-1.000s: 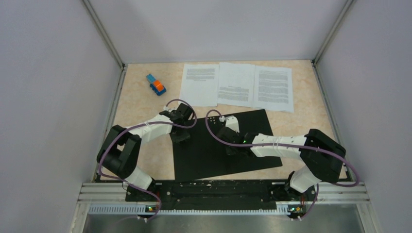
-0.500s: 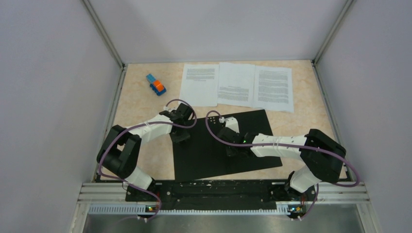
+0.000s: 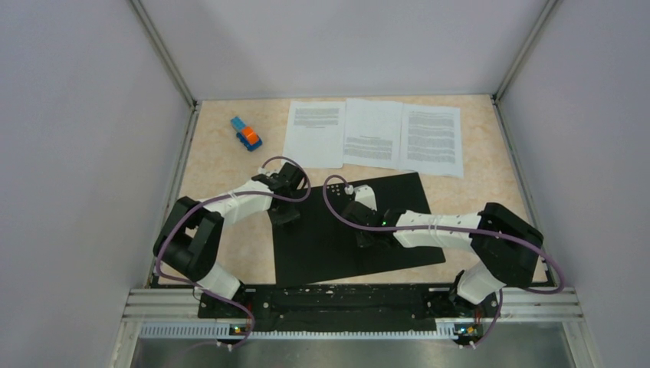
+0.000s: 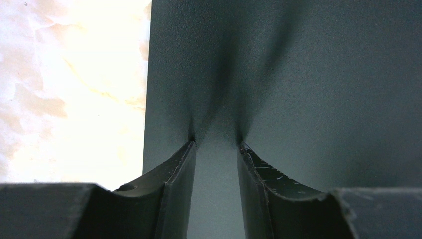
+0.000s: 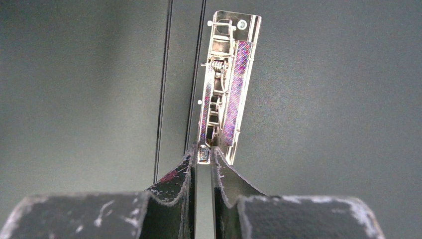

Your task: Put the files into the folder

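The folder [image 3: 322, 238] lies open on the table, black inside up, with its metal spine clip [image 5: 226, 84] showing in the right wrist view. My right gripper [image 3: 365, 234] is over the spine, and its jaws [image 5: 205, 152] are shut on the near end of the clip's lever. My left gripper [image 3: 285, 217] is open, with both fingertips resting on the folder's left page [image 4: 308, 74] close to its left edge. The files are three white printed sheets [image 3: 314, 134] [image 3: 373, 132] [image 3: 432, 139] lying side by side beyond the folder, untouched.
A small blue-and-orange toy block [image 3: 246, 133] lies at the back left. The beige tabletop [image 4: 74, 74] shows left of the folder's edge. Grey walls close in the table on the left, back and right.
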Robot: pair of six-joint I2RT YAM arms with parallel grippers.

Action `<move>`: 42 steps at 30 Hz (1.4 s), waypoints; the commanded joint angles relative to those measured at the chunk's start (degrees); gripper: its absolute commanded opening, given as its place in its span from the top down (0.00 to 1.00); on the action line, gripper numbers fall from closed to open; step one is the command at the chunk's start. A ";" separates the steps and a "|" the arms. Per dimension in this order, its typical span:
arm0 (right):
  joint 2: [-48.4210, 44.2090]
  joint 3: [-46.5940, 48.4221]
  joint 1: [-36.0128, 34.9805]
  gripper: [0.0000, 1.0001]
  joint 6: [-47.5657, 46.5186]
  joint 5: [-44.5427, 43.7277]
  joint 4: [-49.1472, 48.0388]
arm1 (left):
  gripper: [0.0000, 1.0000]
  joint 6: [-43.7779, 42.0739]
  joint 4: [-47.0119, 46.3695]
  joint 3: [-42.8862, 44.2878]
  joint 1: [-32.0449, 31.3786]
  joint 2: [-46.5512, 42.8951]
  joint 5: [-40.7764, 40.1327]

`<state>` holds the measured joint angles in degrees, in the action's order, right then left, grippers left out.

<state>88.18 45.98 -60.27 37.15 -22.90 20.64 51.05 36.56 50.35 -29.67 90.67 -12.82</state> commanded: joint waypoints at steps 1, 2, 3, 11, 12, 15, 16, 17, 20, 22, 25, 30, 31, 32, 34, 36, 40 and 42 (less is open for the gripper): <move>3.03 -2.01 -0.79 1.00 -0.04 -2.62 8.46 | 0.58 -0.19 -2.16 -3.04 0.99 5.98 -1.20; 3.08 -2.36 -0.73 1.00 0.21 -3.22 9.00 | 0.58 -0.28 -2.04 -2.80 1.09 6.16 -1.20; 3.18 -2.60 -0.80 1.00 0.37 -3.87 9.59 | 0.59 -0.37 -1.89 -2.60 1.10 6.40 -1.25; 3.28 -3.52 -1.06 1.00 1.96 -6.15 12.91 | 0.60 -0.86 -1.42 -1.44 1.49 7.50 -0.91; 3.31 -3.11 -1.07 1.00 2.37 -6.38 13.64 | 0.60 -0.86 -1.36 -1.40 1.46 7.60 -0.91; 2.96 -2.11 -1.03 1.00 3.05 -7.23 15.71 | 0.60 -0.95 -1.15 -1.08 1.54 7.87 -0.79; 2.58 -1.97 -1.02 1.00 3.34 -7.45 16.39 | 0.60 -0.99 -1.06 -1.05 1.59 7.94 -0.75; 2.19 -1.87 -1.00 1.00 3.51 -7.72 16.89 | 0.60 -0.96 -1.05 -0.93 1.61 8.05 -0.74; 0.86 -1.77 -0.90 1.00 3.94 -7.81 17.85 | 0.60 -1.03 -0.96 -0.84 1.70 8.08 -0.69; 0.15 -1.56 -0.83 1.00 3.94 -7.83 18.21 | 0.59 -1.03 -0.96 -0.84 1.66 8.17 -0.63; -1.22 -0.47 -0.74 1.00 3.60 -7.41 18.24 | 0.60 -1.19 -1.04 -0.93 1.64 8.00 -0.64; -4.81 4.47 -0.66 0.78 1.04 -5.70 17.04 | 0.58 -2.41 -1.87 -1.46 1.60 6.96 -0.91; -6.06 5.65 -0.53 0.67 0.22 -5.08 16.25 | 0.58 -2.77 -2.23 -1.50 1.63 6.53 -1.02; -8.01 6.58 0.09 0.58 -0.54 -4.08 15.15 | 0.58 -3.43 -2.43 -1.41 1.66 6.24 -1.10; -11.27 7.58 1.86 0.46 -1.35 -2.61 13.25 | 0.58 -4.93 -2.71 -0.79 1.59 5.65 -1.01; -14.19 6.84 4.43 0.45 -1.82 0.02 11.29 | 0.58 -6.61 -2.67 0.44 1.56 5.04 -0.54; -18.50 0.90 9.38 0.51 -2.27 7.59 6.15 | 0.58 -9.76 -2.50 4.14 1.51 3.49 0.86; -19.41 -1.95 10.86 0.60 -1.81 11.69 3.56 | 0.57 -11.08 -2.25 5.95 1.43 2.53 1.47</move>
<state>71.11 48.66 -52.23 35.99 -20.18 29.06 44.14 38.22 53.82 -28.75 92.55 -10.50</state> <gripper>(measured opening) 0.467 0.419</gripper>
